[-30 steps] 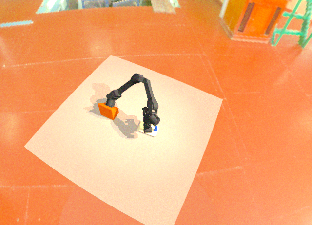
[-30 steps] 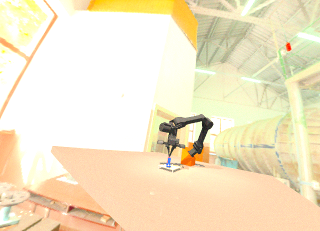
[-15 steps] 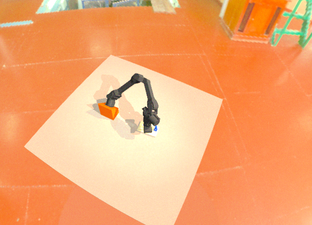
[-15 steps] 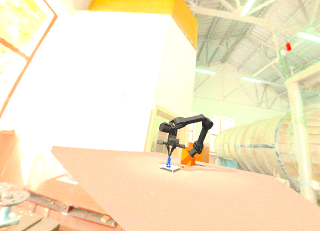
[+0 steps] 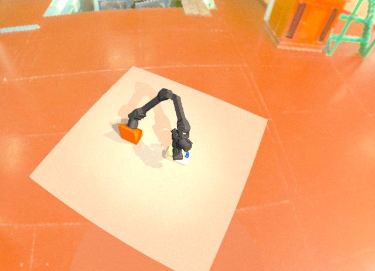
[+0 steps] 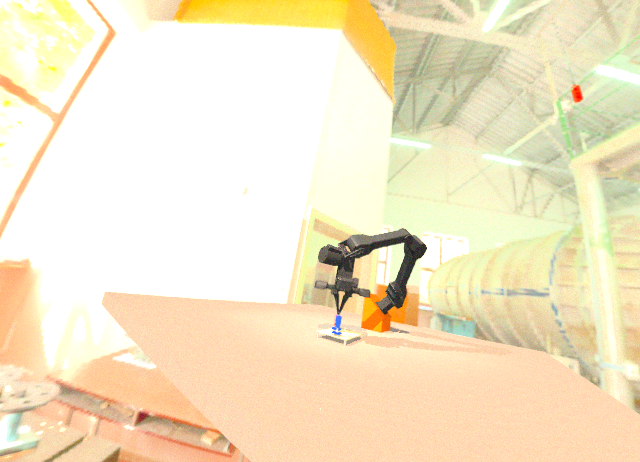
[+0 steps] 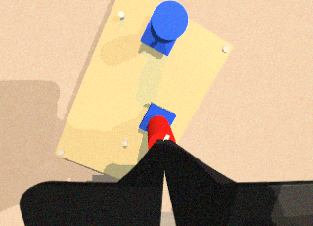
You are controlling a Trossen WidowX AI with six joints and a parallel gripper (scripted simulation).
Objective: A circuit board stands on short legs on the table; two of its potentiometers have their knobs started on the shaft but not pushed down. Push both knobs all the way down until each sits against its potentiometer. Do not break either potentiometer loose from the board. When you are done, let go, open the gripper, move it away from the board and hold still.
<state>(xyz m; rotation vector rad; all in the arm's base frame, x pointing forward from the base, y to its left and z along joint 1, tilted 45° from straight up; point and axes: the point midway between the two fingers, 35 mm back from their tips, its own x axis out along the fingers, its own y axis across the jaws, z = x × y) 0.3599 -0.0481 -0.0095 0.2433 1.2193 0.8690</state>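
Observation:
The circuit board point(image 7: 93, 94) point(image 5: 184, 162) stands on short legs, pale yellow in the wrist view. The blue knob point(image 7: 169, 20) point(image 6: 338, 320) point(image 5: 187, 155) stands above its blue potentiometer point(image 7: 156, 43), with a narrower part showing between them. The red knob point(image 7: 158, 126) stands over the other blue potentiometer point(image 7: 156, 110), near the board's lower edge in the wrist view; the fingers partly hide it, and its gap cannot be seen. My gripper point(image 7: 163, 146) point(image 6: 339, 312) is shut and empty. Its fingertips overlap the red knob's top in the wrist view; whether they touch is unclear.
Small pale pins stand on the board, one point(image 7: 125, 143) near the red knob and another point(image 7: 121, 15) near the blue knob. The arm's orange base block point(image 5: 130, 134) point(image 6: 375, 317) stands on the pale table point(image 5: 120, 186). The blue knob stands farther from the gripper than the red knob.

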